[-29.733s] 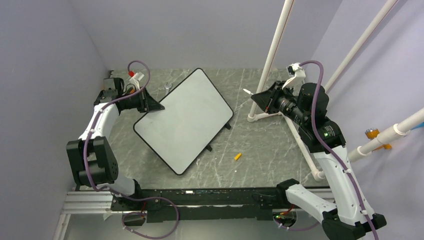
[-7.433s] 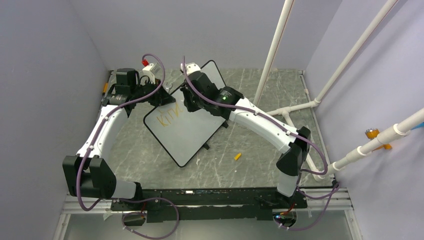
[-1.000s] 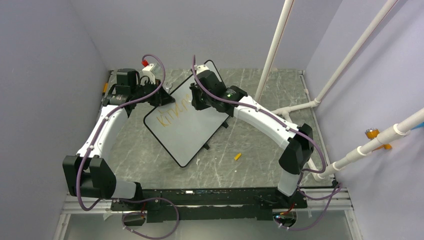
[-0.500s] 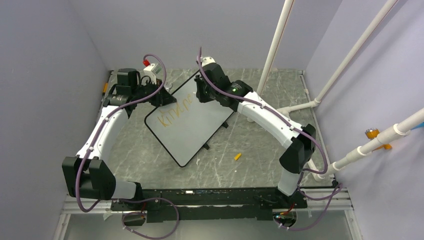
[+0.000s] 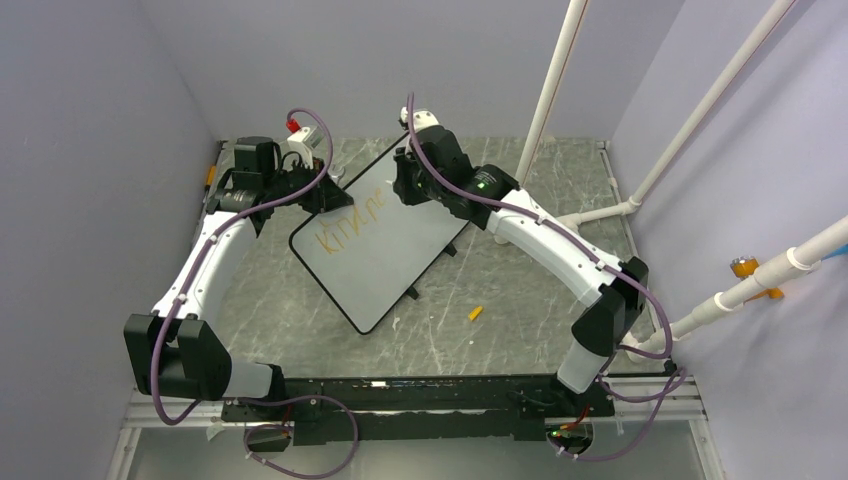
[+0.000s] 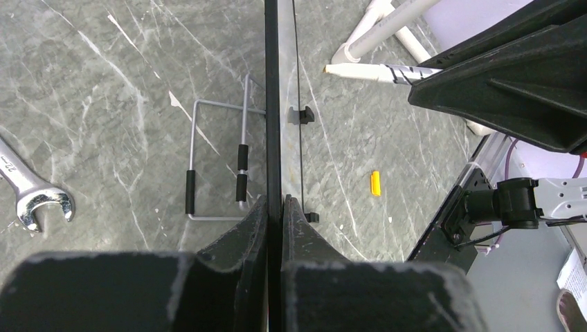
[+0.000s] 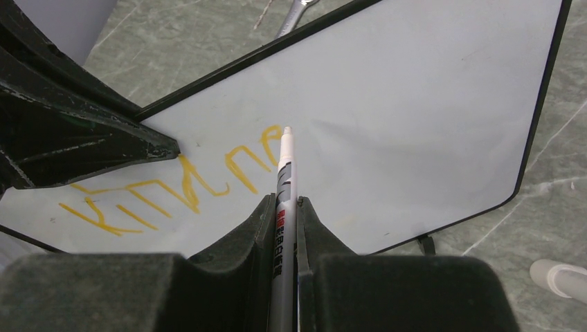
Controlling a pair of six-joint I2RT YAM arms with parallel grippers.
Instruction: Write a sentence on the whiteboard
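left gripper [image 6: 275,200] clamping the whiteboard [image 5: 385,270] by its edge, propping it tilted mid-table. sentence [image 5: 350,226] growing: right gripper [image 7: 282,202], pinching the marker [image 7: 285,162], sliding right past the last letter over the last second. One line only, so early going. Line is only about halfway across, with blank white below for more.

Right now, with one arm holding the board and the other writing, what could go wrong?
The left gripper pinches only the thin edge of the whiteboard, so writing pressure might swivel it. The slim marker could slide in the right gripper. The orange lettering might smear if brushed.
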